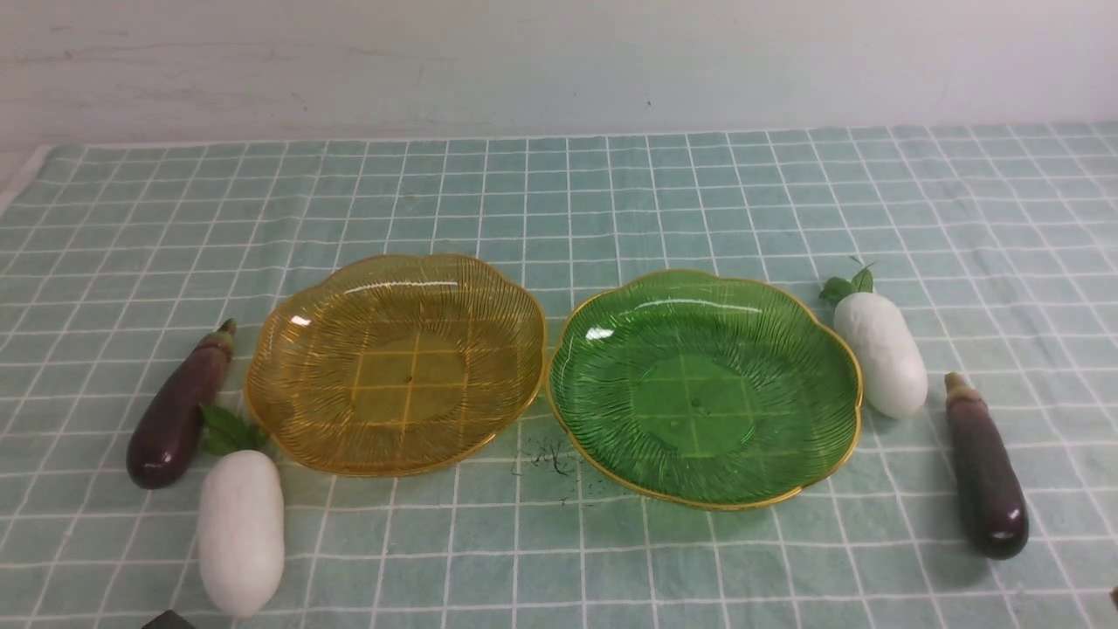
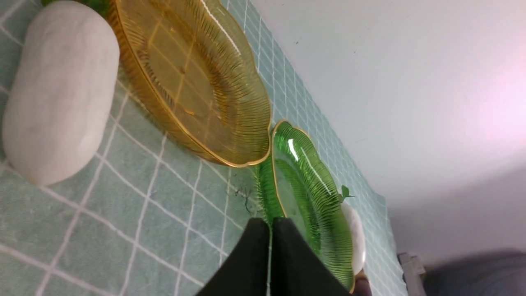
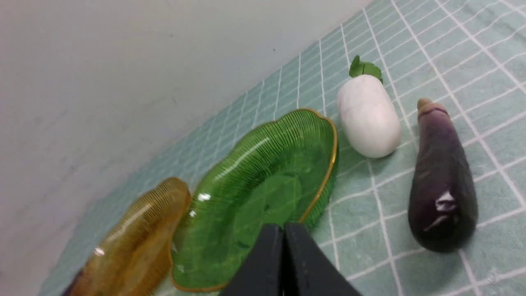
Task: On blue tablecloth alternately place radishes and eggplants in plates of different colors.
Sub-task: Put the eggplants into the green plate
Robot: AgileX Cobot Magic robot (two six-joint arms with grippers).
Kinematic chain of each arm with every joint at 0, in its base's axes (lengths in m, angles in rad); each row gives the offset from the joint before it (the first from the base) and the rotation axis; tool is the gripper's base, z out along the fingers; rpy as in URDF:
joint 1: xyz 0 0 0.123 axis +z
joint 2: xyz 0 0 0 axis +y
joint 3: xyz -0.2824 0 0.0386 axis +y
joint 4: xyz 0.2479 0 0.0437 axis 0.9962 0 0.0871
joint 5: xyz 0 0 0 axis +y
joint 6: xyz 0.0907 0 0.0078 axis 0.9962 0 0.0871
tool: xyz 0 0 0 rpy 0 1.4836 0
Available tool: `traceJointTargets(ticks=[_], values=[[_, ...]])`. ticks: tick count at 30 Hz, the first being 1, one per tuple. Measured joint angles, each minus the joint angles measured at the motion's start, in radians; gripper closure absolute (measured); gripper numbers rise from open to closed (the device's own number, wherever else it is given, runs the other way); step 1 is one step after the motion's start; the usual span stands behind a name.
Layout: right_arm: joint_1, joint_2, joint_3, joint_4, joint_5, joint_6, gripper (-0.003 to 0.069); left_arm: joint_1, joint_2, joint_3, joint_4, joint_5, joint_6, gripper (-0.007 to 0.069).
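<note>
From my station I see the blue tablecloth [image 1: 699,192] spread right up to the pale wall [image 1: 559,61], with the two plates side by side at its middle: the amber plate [image 1: 297,349] on the left and the green plate [image 1: 594,367] on the right. Their gold rims meet or nearly meet; I cannot tell which. All four vegetables lie on the cloth outside the plates. Left of the amber plate lies the left eggplant [image 1: 177,411], stem cap toward the far side. Just nearer lies the left radish [image 1: 240,528], its leaves pointing far, between that eggplant and the plate's rim. The right radish [image 1: 882,354] lies just beside the green plate's right rim, leaves at its far end. The right eggplant [image 1: 985,472] lies farther right and nearer, stem far. A small dark scribble [image 1: 550,459] marks the cloth near the gap between the plates. On the wrist views the left fingers [image 2: 254,246] are pressed together with nothing between them, and so are the right fingers [image 3: 267,255].
</note>
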Motion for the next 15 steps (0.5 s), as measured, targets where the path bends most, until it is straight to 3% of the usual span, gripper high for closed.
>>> traceJointTargets(ticks=[4,9,12,15], values=[[0.000,0.000,-0.003,0.052,-0.060,-0.016,0.0673,0.000,0.000,-0.056,-0.016,0.024,0.041,0.0632],[0.000,0.016,-0.130,0.011,-0.048,-0.133,0.0673,0.000,0.073,-0.218,0.046,0.130,0.091,0.0632],[0.000,0.115,-0.254,-0.078,0.011,-0.180,0.0673,0.000,0.228,-0.334,0.152,0.282,0.097,0.0632],[0.000,0.326,-0.387,-0.229,0.177,-0.162,0.0673,0.000,0.414,-0.442,0.291,0.449,0.112,0.0632]])
